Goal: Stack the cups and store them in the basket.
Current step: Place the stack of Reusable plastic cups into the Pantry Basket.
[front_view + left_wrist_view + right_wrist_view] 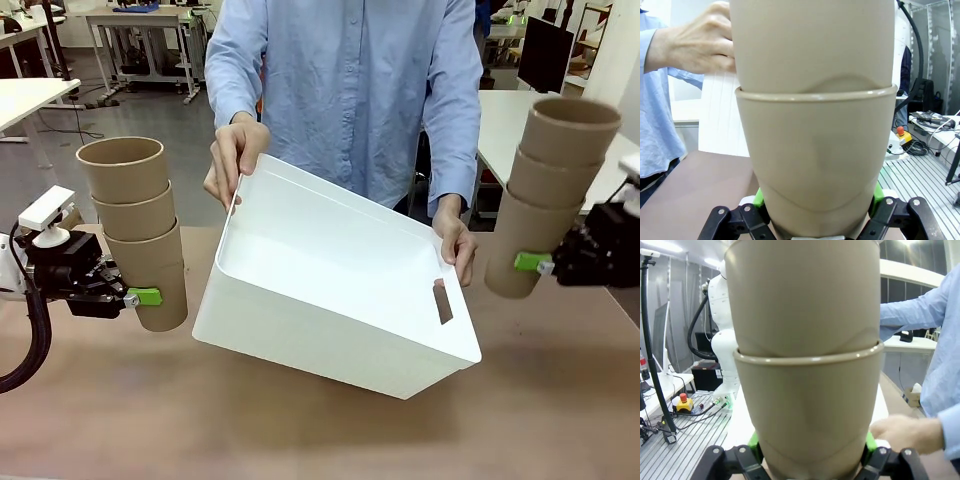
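Note:
A stack of three tan cups point(138, 228) stands upright at the left, held above the table by my left gripper point(140, 297), shut on the bottom cup point(815, 165). At the right a second stack of three cups point(548, 190) leans slightly right, with my right gripper point(532, 263) shut on its lowest cup point(807, 410). Between them a person's two hands point(236, 155) hold the white basket point(300, 330) by its rim, tilted with its open mouth toward me and its lower edge near the table.
The brown table point(320, 430) runs across the front, with bare room in front of the basket. The person in a light blue shirt point(345, 90) stands behind the basket. White desks point(30, 95) and lab gear lie farther back.

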Motion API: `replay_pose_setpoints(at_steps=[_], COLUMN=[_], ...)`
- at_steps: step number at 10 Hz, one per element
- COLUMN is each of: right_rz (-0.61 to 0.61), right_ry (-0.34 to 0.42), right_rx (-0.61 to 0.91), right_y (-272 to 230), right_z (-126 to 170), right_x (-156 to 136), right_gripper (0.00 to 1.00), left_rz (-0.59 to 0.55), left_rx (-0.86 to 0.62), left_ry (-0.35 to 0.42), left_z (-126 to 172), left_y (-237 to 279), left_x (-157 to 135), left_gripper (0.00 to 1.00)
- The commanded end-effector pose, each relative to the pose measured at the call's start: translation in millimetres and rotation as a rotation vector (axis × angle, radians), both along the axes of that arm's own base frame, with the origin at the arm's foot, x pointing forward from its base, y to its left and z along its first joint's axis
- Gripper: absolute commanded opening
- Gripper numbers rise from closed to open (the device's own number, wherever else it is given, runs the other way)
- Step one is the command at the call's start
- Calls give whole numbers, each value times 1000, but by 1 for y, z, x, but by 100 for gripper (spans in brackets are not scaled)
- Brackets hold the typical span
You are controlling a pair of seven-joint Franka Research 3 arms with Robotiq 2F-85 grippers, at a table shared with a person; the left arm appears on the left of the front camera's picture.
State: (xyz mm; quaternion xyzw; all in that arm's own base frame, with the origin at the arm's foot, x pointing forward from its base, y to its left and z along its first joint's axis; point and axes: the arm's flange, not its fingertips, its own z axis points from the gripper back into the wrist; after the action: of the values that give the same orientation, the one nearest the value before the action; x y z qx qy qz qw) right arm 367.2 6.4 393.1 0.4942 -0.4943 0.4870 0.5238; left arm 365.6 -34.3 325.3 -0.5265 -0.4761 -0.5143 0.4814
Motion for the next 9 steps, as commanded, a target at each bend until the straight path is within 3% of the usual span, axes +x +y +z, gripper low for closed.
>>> replay_pose_setpoints(at_steps=[1,4,6,9], right_rz=[-50,-122,-190,-241], right_ry=[40,95,82,69], right_rx=[-114,-349,-531,-680], right_y=[44,107,157,194], right_z=[47,81,87,80], right_x=[-48,-42,-25,-58], right_gripper=[85,85,85,85], left_rz=[-2,-2,-2,-2], left_rx=[-8,-8,-8,-8], left_ry=[-1,-1,-1,-1], left_z=[5,5,5,5], left_y=[0,0,0,0], left_x=[-1,-1,-1,-1], left_gripper=[84,84,84,84])
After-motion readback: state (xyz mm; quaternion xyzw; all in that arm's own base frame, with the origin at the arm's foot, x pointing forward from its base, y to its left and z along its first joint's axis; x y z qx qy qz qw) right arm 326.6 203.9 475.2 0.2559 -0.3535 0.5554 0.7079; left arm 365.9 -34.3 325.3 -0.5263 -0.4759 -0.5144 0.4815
